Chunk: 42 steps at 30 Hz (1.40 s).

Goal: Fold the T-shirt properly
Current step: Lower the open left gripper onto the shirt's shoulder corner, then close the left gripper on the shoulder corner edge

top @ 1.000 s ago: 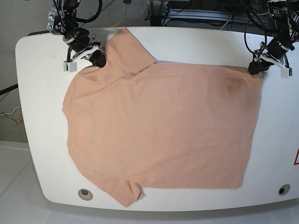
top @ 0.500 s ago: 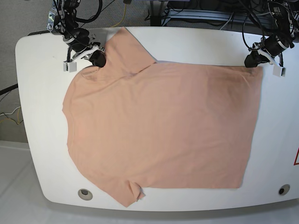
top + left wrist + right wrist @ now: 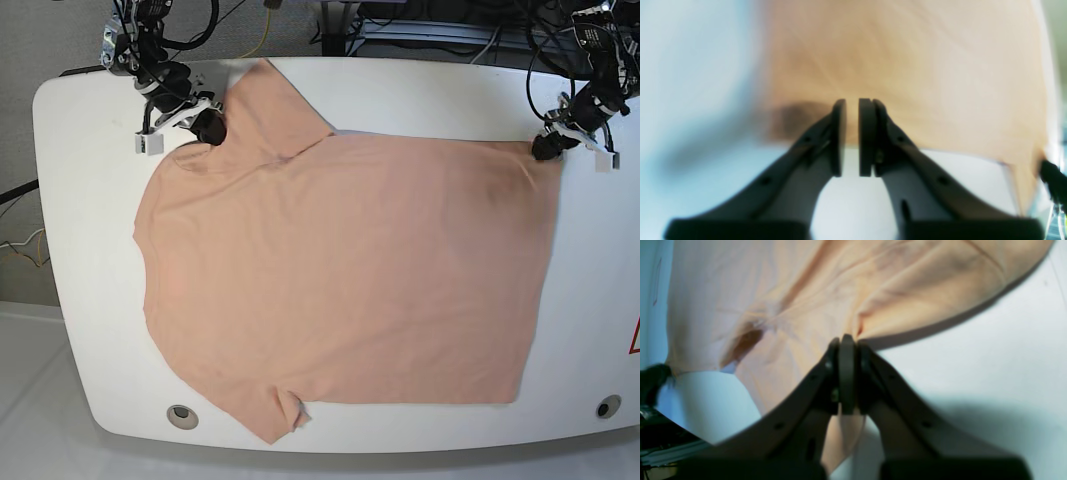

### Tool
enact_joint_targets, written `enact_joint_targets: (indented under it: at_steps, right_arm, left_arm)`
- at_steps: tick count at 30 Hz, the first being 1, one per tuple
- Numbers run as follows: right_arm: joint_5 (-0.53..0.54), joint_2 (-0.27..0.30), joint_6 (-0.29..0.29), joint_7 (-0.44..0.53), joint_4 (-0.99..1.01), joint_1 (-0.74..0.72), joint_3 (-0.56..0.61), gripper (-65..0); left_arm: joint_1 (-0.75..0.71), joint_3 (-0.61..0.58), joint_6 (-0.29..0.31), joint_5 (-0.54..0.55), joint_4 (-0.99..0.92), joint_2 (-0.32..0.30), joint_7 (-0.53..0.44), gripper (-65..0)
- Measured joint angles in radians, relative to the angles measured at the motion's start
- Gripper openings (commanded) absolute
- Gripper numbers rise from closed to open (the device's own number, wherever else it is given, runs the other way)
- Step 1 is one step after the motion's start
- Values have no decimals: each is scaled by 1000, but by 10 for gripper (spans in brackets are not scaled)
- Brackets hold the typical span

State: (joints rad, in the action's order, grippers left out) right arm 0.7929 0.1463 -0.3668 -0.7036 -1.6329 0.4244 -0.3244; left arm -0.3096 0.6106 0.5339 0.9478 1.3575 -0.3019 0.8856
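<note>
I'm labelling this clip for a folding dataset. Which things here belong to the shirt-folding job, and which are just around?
Part of the job:
- T-shirt, spread flat
- right gripper, fingers pinched on the cloth by the sleeve
- left gripper, fingers slightly apart at the hem corner

Just around:
- white table
- cables behind the table

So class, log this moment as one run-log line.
shirt: flat on table | right claw: shut on shirt | left claw: slightly open, at hem corner
</note>
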Motion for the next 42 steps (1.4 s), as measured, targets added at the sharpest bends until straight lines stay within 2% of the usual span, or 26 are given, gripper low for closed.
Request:
enact_joint_targets:
  at_steps: [10,13,16,23,25,29,33,42]
  right_arm:
    - [0,0,0,0,0,-3,-3,-650]
    - [0,0,0,-1,0,-3,-3,-650]
    - [0,0,0,-1,0,-3,-3,-650]
    - [0,0,-1,0,3,-3,-3,-650]
    - [0,1,-1,-1,4,-3,-3,-650]
    - [0,1,-1,0,4,-3,-2,-650]
    - [-1,0,-1,0,4,-3,-2,-650]
    - [0,0,0,-1,4,-3,-2,-650]
  left_arm:
    - [-12,-35,-10,-18,4,2,-47,-647]
    - [-16,-32,-7,-28,3,2,-50,-650]
    - [-2,-12,40,-45,-36,0,-53,-650]
    - [37,10,42,-69,-73,-22,-33,-650]
    - [55,13,43,-82,-76,-32,0,-650]
    - [89,14,58,-116,-85,-57,56,-576]
    - [100,19,43,-134,-80,-68,62,-540]
    - [53,24,42,-117,-21,-36,42,-551]
